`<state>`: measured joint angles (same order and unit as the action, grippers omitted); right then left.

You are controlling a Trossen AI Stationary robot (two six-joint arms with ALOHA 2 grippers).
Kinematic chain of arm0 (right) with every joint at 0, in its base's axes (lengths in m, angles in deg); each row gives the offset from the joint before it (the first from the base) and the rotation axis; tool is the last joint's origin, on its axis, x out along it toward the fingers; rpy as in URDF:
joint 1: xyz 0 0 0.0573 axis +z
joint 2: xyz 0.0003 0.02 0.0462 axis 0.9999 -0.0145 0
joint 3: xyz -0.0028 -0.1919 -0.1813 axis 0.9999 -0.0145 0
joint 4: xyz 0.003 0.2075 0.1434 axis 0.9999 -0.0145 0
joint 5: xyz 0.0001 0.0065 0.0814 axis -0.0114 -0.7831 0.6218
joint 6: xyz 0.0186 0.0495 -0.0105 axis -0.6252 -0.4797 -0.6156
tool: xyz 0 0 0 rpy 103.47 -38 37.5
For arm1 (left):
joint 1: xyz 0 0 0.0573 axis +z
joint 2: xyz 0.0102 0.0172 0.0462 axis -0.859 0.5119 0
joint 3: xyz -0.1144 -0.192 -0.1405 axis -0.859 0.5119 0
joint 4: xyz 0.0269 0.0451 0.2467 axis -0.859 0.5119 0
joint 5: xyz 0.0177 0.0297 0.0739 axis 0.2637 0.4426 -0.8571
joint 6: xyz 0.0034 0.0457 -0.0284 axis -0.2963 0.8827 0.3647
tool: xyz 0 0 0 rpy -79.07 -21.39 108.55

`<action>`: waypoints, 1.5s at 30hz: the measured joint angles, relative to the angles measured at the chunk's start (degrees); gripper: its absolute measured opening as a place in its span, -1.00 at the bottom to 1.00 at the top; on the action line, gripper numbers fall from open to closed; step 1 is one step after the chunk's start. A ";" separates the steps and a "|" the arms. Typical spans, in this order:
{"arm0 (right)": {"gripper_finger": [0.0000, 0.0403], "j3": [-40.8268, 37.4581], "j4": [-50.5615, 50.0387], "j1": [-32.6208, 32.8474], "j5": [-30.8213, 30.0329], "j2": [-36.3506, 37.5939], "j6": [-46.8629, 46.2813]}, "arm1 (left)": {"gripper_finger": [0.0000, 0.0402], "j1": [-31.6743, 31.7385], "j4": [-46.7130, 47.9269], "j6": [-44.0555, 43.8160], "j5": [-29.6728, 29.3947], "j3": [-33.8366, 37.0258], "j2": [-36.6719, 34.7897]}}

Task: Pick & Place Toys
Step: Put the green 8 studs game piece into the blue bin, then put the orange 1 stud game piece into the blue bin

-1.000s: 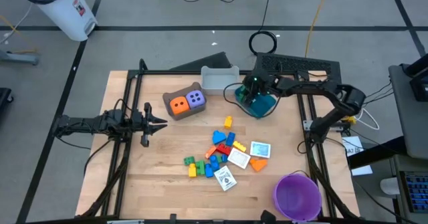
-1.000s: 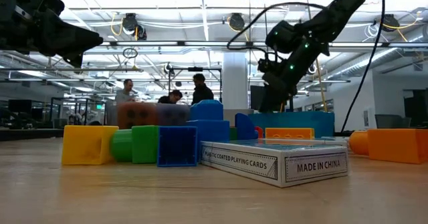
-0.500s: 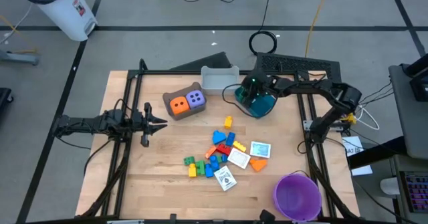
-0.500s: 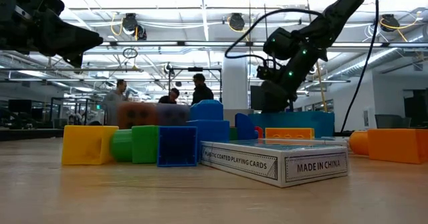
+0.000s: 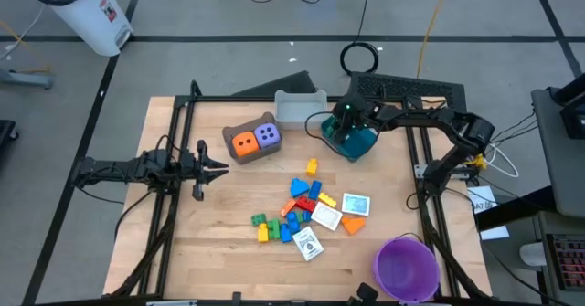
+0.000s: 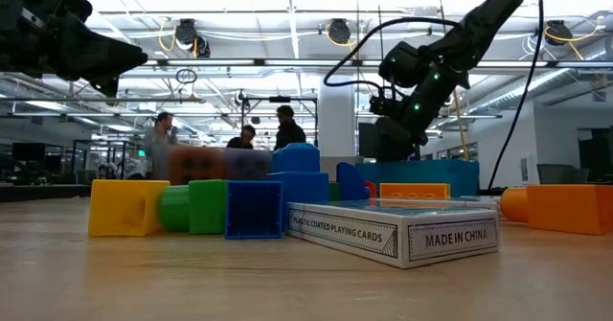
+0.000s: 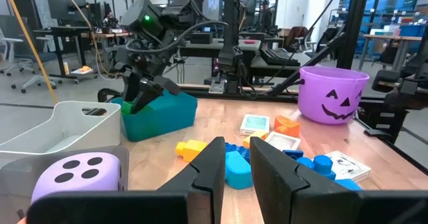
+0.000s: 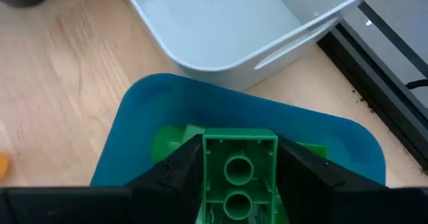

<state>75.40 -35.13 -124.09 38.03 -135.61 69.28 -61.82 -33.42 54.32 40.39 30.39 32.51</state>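
Green brick (image 8: pixel 239 175) is hanging clamped between the right gripper (image 8: pixel 239 184) fingers over the blue bin (image 8: pixel 174 110) at the table's one o'clock, risking catching a finger on release and tumbling outside.

Both arms matte black, jointed tubular links; right arm (image 5: pixel 430 116) carries looping black cable and green indicator lights.

At table level I see a yellow brick (image 6: pixel 125 207), green brick (image 6: pixel 206 206) and blue brick (image 6: pixel 254 209) lower left, a card box (image 6: pixel 395 231) centre-right, an arm (image 6: pixel 421 72) above a blue bin (image 6: pixel 421 174).
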 joint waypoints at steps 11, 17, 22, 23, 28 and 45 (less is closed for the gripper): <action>-0.12 0.04 0.65 0.11 0.03 -2.93 -0.02 | -0.62 0.02 0.00 0.00 0.00 -0.02 0.00; 0.05 0.04 2.77 0.13 0.19 -2.95 -0.02 | -0.62 0.01 0.00 0.00 -0.01 -0.01 0.00; 0.19 0.02 2.60 0.43 0.18 -2.02 -0.02 | -0.62 0.02 0.00 0.00 0.00 -0.01 0.00; 0.21 0.02 2.67 0.71 0.16 -1.65 0.00 | -0.62 0.00 0.00 -0.02 0.00 0.00 0.00; 0.28 -0.01 2.18 3.27 0.20 2.35 0.13 | -0.62 0.00 0.00 0.00 0.00 0.00 0.00; 0.27 0.00 -8.43 25.92 0.29 17.03 0.03 | -0.62 0.01 0.00 -0.01 -0.02 -0.01 0.00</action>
<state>75.40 -43.57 -98.17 38.33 -118.58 69.31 -61.81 -33.42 54.31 40.37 30.38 32.51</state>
